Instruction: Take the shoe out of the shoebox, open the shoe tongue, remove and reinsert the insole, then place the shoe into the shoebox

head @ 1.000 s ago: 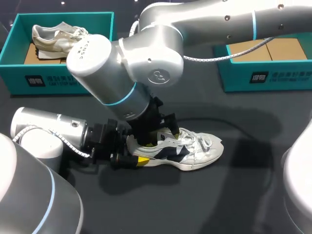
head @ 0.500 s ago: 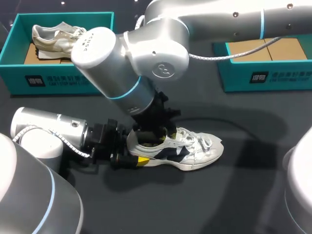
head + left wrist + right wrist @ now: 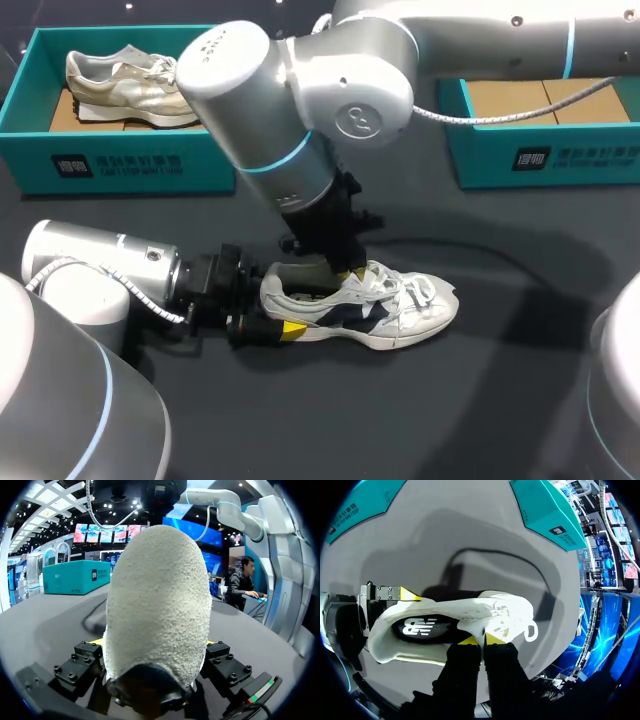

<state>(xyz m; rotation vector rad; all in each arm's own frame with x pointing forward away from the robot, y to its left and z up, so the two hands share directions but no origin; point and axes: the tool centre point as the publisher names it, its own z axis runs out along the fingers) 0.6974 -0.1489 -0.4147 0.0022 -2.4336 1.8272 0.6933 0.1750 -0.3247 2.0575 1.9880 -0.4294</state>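
Right gripper [image 3: 480, 640] shifted forward, pinching shoe tongue [image 3: 476, 628], left gripper [image 3: 156, 642] clamping shoe [image 3: 400, 310] heel

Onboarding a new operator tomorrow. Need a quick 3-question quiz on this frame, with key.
1. True or false: the white shoe lies inside the right shoebox.
2. Whose fingers clamp the white shoe's heel? A) left gripper B) right gripper C) neither
3. Short answer: what lies in the left shoebox?

Key
1. False: it lies on the table between the two boxes.
2. A. The right gripper pinches the shoe's upper near the laces.
3. A beige shoe.
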